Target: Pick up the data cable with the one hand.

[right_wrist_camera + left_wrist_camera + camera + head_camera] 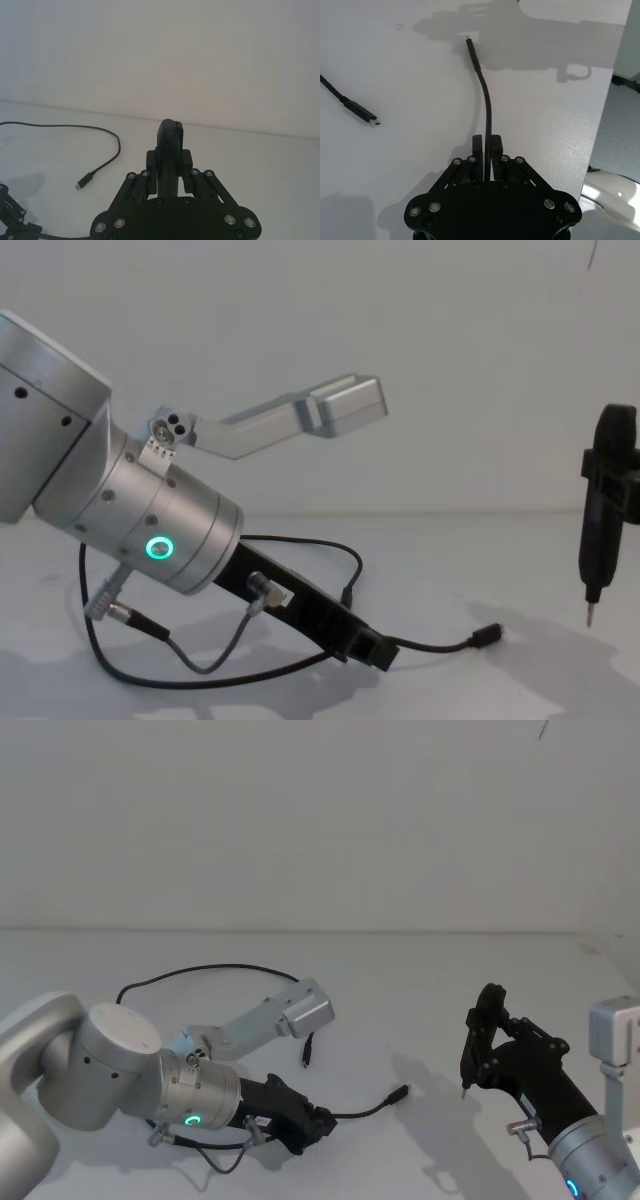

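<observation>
White and bare, the surface runs back to a blank pale wall. Low over its near left part, the left gripper has its jaws closing on the data cable, about to pinch it a short way behind one plug. The black cord runs straight into the narrow slot between the fingers.

Out from the jaws, the cable curves toward the middle of the surface and ends in that plug, lying flat. On the other side the arm hides part of its run. It then loops toward the far edge and returns to the other plug, which lies just beyond the gripper.

Near the right edge, the right gripper hangs raised with its jaws clamped on a pen-like tool, tip down and well apart from the cable.

The grasp looks nearly made and the lift not yet begun, since both free ends rest on the surface. The next move calls for a firm pinch and then a steady rise, so the thin cord does not slip and the loose loop trails clear of the arm.

A small white label sits on the left gripper's body, its print too small to read. A green ring light glows on the silver cylinder behind it. No brand can be made out.
</observation>
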You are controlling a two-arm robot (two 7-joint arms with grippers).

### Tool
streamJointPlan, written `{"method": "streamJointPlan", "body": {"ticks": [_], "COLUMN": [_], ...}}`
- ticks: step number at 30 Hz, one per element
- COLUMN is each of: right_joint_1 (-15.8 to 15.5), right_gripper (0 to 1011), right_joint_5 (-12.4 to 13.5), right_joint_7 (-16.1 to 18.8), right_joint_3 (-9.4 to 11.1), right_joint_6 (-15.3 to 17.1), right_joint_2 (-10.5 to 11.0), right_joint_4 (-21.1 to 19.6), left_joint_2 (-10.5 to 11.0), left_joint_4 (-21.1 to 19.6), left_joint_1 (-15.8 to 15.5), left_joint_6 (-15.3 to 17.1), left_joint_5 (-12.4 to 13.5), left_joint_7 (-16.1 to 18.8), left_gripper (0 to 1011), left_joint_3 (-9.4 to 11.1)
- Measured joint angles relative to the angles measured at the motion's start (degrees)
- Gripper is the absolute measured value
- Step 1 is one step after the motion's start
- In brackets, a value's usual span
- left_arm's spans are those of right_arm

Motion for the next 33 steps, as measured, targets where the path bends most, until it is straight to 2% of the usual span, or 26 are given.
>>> {"method": "streamJointPlan", "body": {"ticks": [4,10,14,25,33], "right_joint_1": [0.0,0.05,0.27,1.94,3.25], "right_gripper": [279,279,279,279,279], "right_joint_5": [0.0,0.08,0.76,5.12,8.45], "right_joint_7": [0.0,0.24,0.85,4.14,6.04], "right_joint_3": [0.0,0.29,0.77,3.06,4.33], "right_joint_6": [0.0,-0.03,-0.13,0.37,1.99], "right_joint_2": [0.0,-0.04,-0.06,-0.21,-0.53], "right_joint_4": [0.0,-0.16,-0.58,-1.85,-1.89], "left_joint_2": [-0.01,0.09,0.57,2.66,3.77], "left_joint_4": [0.01,-0.04,-0.3,-1.17,-1.69], "left_joint_1": [-0.01,-0.11,-0.34,-1.25,-1.68], "left_joint_6": [0.01,-0.68,-2.68,-8.79,-11.27], "left_joint_5": [0.01,0.04,0.3,0.71,0.68], "left_joint_7": [0.02,-0.01,-0.6,-3.74,-5.09], "left_gripper": [44,39,39,39,39], "left_joint_3": [0.02,0.2,0.49,1.26,1.46]}}
